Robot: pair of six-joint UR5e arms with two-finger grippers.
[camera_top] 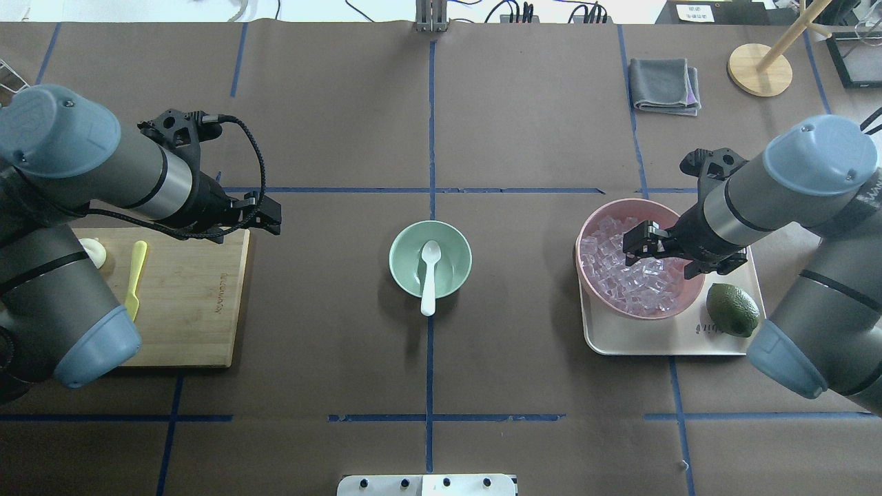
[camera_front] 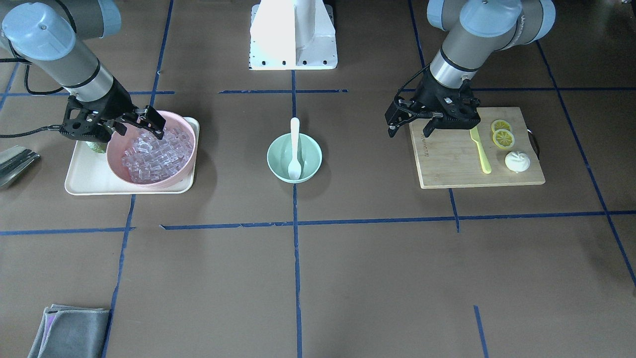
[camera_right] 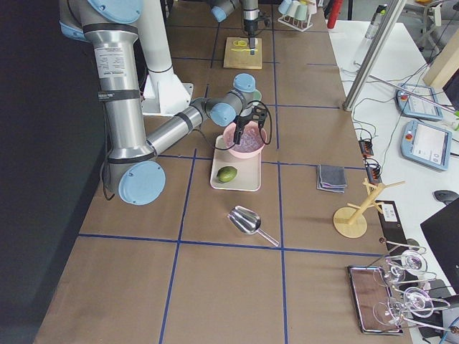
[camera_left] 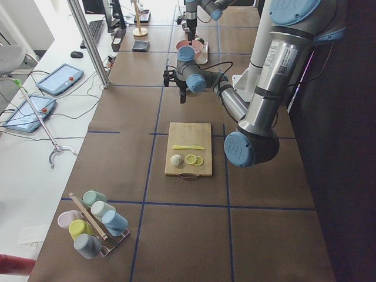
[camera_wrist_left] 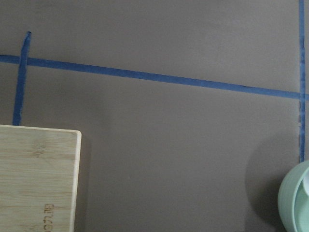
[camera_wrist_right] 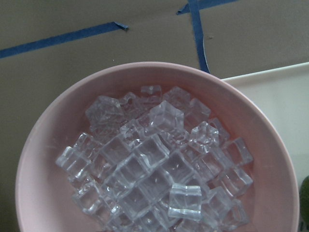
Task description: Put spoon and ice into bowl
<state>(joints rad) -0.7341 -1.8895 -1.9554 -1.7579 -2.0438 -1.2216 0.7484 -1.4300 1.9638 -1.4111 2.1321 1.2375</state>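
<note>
The white spoon (camera_front: 295, 149) lies in the mint-green bowl (camera_front: 278, 159) at the table's middle, scoop inside and handle over the rim; it is the only thing I see in that bowl. The ice (camera_front: 154, 154) fills a pink bowl (camera_front: 117, 164) on a cream tray (camera_front: 84, 181). My right gripper (camera_front: 141, 122) hovers open just above the ice, with nothing between its fingers. My left gripper (camera_front: 410, 130) is open and empty above the inner edge of the wooden cutting board (camera_front: 447, 159). The right wrist view looks straight down on the ice (camera_wrist_right: 154, 169).
A yellow-green knife (camera_front: 481, 151), lemon slices (camera_front: 503, 134) and a white lump (camera_front: 517, 161) lie on the board. A lime (camera_top: 732, 308) sits on the tray beside the pink bowl. A metal scoop (camera_front: 15, 161) and a grey cloth (camera_front: 69, 330) lie further out.
</note>
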